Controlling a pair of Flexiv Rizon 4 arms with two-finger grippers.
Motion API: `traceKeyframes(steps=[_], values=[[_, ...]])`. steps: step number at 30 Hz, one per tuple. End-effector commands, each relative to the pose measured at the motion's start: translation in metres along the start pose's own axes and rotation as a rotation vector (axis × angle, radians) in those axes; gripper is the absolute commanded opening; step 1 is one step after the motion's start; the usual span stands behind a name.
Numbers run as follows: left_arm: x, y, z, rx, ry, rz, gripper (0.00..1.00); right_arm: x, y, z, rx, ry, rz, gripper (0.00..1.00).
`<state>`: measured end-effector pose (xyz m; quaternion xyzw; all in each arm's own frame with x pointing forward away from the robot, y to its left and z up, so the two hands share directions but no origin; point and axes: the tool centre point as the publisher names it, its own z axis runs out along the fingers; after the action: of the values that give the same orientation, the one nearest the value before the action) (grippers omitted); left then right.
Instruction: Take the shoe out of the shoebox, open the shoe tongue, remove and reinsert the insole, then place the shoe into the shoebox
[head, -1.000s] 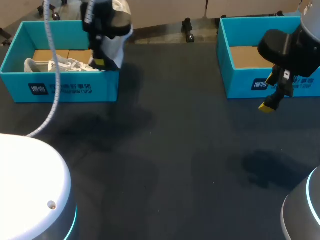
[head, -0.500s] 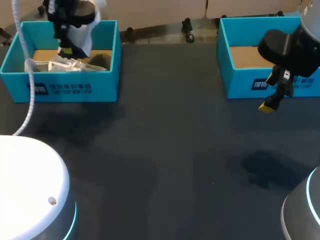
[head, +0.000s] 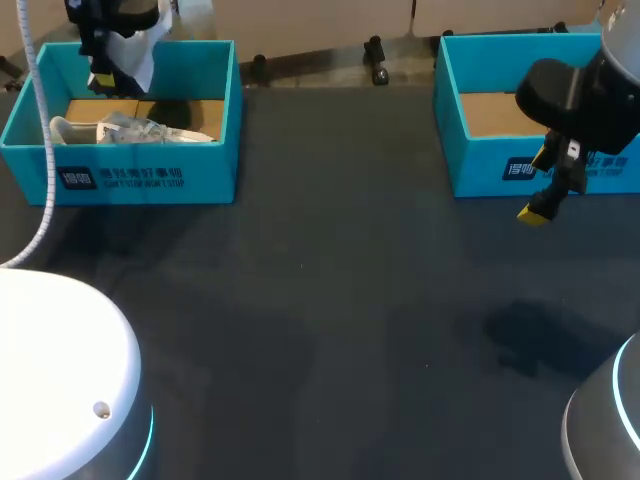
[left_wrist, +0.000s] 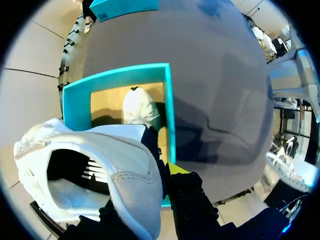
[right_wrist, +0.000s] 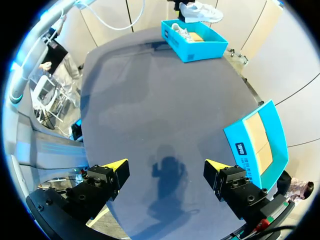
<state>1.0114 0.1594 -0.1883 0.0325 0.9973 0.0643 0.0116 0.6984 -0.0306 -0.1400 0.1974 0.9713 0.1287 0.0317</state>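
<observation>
One shoe (head: 130, 131) in L shoebox (head: 140, 181), 2nd shoe (left_wrist: 115, 150) in L gripper (head: 104, 80).

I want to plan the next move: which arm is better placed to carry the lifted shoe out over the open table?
Left. The left gripper is shut on the shoe above the left box; the right gripper hangs open and empty by the other box.

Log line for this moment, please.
left gripper: shut on shoe over left shoebox | right gripper: open over table
</observation>
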Motion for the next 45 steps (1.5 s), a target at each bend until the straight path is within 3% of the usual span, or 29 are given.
traceKeyframes(steps=[1, 10, 15, 17, 25, 40, 42, 43, 44, 45], values=[[-0.021, 0.015, 0.001, 0.004, 0.026, -0.033, 0.0, -0.001, 0.002, 0.001, 0.004, 0.002, 0.001, 1.0], [-0.049, 0.05, 0.013, 0.023, 0.039, -0.09, 0.0, -0.001, 0.002, 0.001, 0.004, 0.002, 0.001, 1.0], [-0.056, 0.065, 0.019, -0.029, -0.007, -0.09, 0.0, -0.001, 0.002, 0.001, 0.004, 0.002, 0.001, 1.0], [-0.059, 0.073, 0.019, 0.001, 0.016, -0.073, 0.0, -0.001, 0.002, 0.001, 0.004, 0.002, 0.001, 1.0], [-0.072, 0.098, 0.029, -0.022, 0.014, -0.072, 0.0, -0.001, 0.002, 0.001, 0.004, 0.002, 0.001, 1.0], [-0.072, 0.098, 0.029, -0.022, 0.014, -0.072, 0.0, -0.001, 0.002, 0.001, 0.004, 0.002, 0.001, 1.0], [-0.065, 0.085, 0.027, -0.101, -0.028, 0.115, 0.0, -0.001, 0.002, 0.001, 0.004, 0.002, 0.001, 1.0], [-0.064, 0.085, 0.024, -0.089, -0.043, 0.173, 0.0, -0.001, 0.002, 0.001, 0.004, 0.002, 0.001, 1.0], [-0.065, 0.086, 0.022, -0.143, -0.06, 0.251, 0.0, -0.001, 0.002, 0.001, 0.004, 0.002, 0.001, 1.0], [-0.065, 0.086, 0.022, -0.14, -0.055, 0.327, 0.0, -0.001, 0.002, 0.001, 0.004, 0.002, 0.001, 1.0]])
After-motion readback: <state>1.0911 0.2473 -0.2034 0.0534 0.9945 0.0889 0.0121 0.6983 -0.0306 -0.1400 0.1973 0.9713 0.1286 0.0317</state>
